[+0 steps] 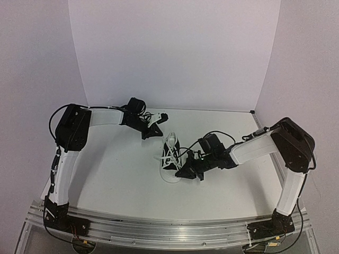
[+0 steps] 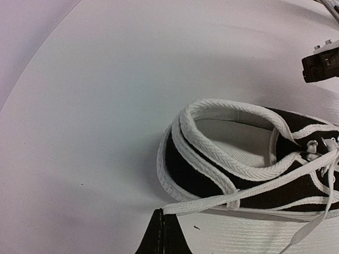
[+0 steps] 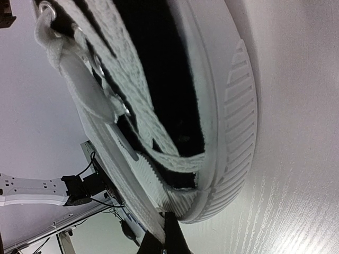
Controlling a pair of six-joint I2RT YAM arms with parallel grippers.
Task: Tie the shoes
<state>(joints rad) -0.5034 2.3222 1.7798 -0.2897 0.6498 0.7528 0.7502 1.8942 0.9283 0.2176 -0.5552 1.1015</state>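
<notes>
The sneaker (image 1: 170, 152) sat upright in the middle of the white counter (image 1: 116, 174), heel toward the back wall and white toe cap (image 1: 170, 178) toward the arm bases. The left pincer (image 1: 157, 132) hung just behind and to the left of the heel. In its wrist view the two fingertips (image 2: 159, 235) were pressed together, and there it was, a flat white lace (image 2: 238, 194) pinched between them, running taut along the black canvas side of the sneaker (image 2: 212, 177) to the eyelets. Over on the other side, the right pincer (image 1: 184, 172) was low beside the toe. Its wrist camera looked right up along the ribbed rubber sole edge (image 3: 241, 132) and black upper (image 3: 159, 79), and its tips (image 3: 170, 238) were clamped tight on a second lace (image 3: 130, 177) coming down from the eyelets. The left arm (image 3: 32, 190) showed small in the background of that view. Both laces were held, one to each side of the sneaker.
</notes>
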